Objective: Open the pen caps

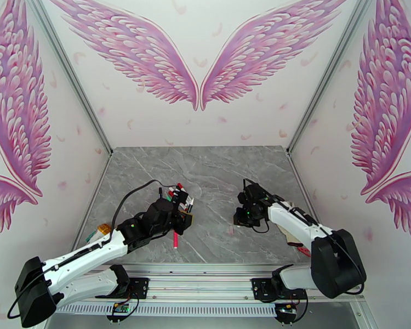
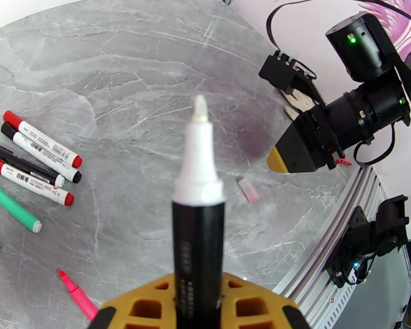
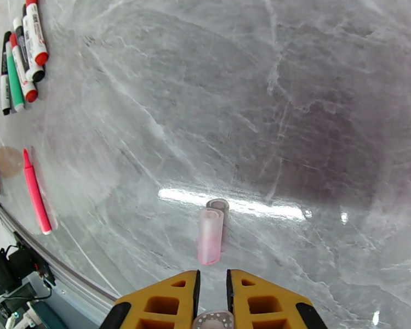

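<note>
My left gripper (image 2: 199,283) is shut on a black pen (image 2: 199,242) that stands upright between its fingers. The pen's white nib is bare and points upwards. My right gripper (image 3: 212,276) hovers low over the table, shut on a pale pen cap (image 3: 212,320) whose rounded end shows deep between its fingers. A translucent pink cap (image 3: 210,236) lies on the table just ahead of it. Several capped pens (image 2: 41,154) lie in a row at the left, with a green pen (image 2: 11,204) beside them. A pink pen (image 3: 35,193) lies apart, uncapped.
The grey marble table (image 1: 216,171) is walled by white panels with pink wings. A metal rail (image 1: 205,270) runs along the near edge. A small orange thing (image 1: 103,229) sits at the table's left edge. The two grippers (image 1: 184,212) (image 1: 241,215) are well over a hand's width apart.
</note>
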